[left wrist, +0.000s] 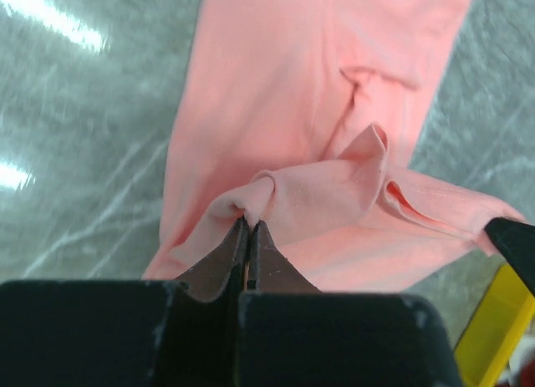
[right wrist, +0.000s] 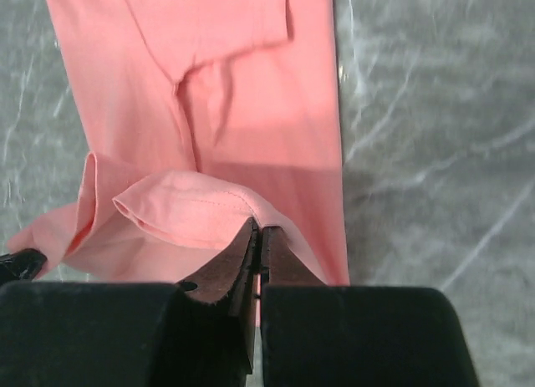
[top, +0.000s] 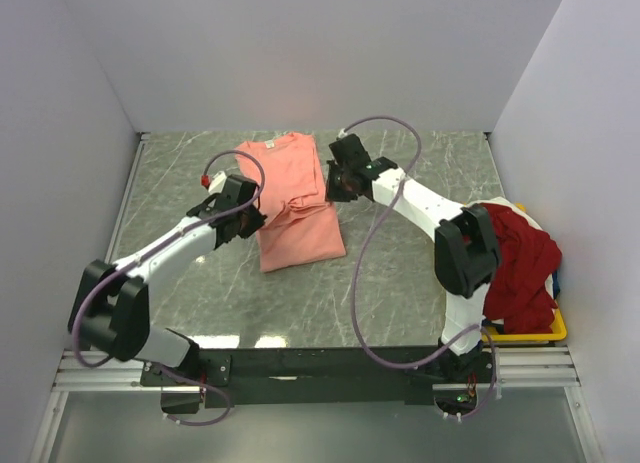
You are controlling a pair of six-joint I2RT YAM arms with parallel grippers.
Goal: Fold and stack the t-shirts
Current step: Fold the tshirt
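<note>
Salmon-pink soft cloth t-shirt [top: 290, 173] lies long and narrow mid grey marbled table [top: 420, 273]. Light, limp, creases readily; I judge side edges and hem best hold. Deep red t-shirt heap [top: 520, 263] in yellow plastic bin [top: 548, 333] at right. My left gripper [left wrist: 249, 226] clamped tight on bunched edge; my right gripper [right wrist: 257, 231] clamped tight on rolled hem

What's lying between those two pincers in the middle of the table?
Only the pink shirt, bunched up; the left pincer and right pincer each pinch an edge of it. The overhead view shows this.
</note>
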